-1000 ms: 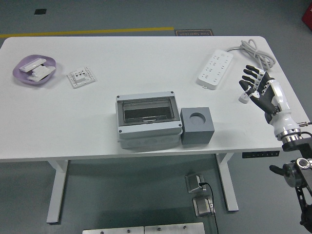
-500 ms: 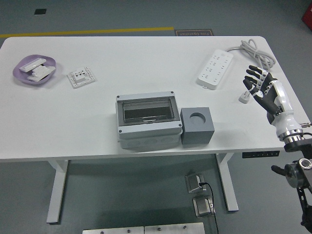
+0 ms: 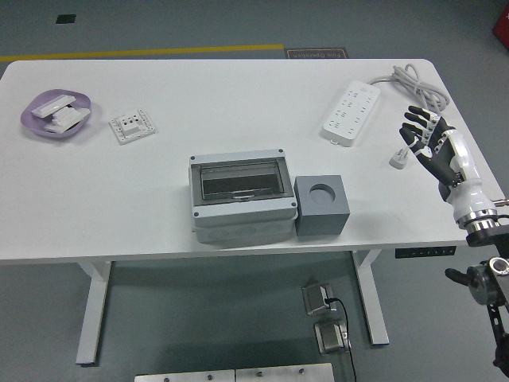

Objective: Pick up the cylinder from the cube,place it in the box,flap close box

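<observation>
White counter (image 3: pixel 238 87). Upper left: purple dish (image 3: pixel 54 115), white socket plate (image 3: pixel 133 126). Centre: grey box (image 3: pixel 242 196) touching grey cube (image 3: pixel 321 205). Upper right: power strip (image 3: pixel 351 113); small white item (image 3: pixel 398 157), possibly its plug.

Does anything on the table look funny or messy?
Not much. The gray cube has a round hole on top, and no cylinder shows in it. The box beside it has its clear flap down. The power strip lies at a slant, its plug loose on the table by the right hand.
</observation>
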{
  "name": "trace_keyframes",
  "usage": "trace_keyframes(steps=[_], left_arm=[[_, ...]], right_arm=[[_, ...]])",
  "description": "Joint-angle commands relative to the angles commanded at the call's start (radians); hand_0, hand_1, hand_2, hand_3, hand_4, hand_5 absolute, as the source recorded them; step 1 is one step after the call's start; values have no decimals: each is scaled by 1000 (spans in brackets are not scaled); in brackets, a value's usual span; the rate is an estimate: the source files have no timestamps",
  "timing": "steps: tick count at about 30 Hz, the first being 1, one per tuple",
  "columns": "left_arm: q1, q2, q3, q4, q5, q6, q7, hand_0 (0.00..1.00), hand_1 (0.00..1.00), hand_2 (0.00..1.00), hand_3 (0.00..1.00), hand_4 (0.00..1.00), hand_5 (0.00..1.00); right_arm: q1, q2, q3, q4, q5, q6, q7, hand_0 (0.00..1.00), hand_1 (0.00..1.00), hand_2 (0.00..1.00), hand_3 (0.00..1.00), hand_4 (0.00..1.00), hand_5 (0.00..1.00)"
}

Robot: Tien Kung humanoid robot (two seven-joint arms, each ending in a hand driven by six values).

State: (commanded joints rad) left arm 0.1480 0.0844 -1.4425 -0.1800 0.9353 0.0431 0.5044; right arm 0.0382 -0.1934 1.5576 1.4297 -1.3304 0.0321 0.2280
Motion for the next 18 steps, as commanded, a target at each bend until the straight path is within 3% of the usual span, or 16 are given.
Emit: trace_keyframes(steps=[18], left_arm=[[-4, -3, 3, 0, 5, 0, 0, 903, 808, 843, 911, 895, 675]], right_arm=[[8, -3, -11, 1, 3, 4, -1, 849, 787, 810, 789, 951, 576]])
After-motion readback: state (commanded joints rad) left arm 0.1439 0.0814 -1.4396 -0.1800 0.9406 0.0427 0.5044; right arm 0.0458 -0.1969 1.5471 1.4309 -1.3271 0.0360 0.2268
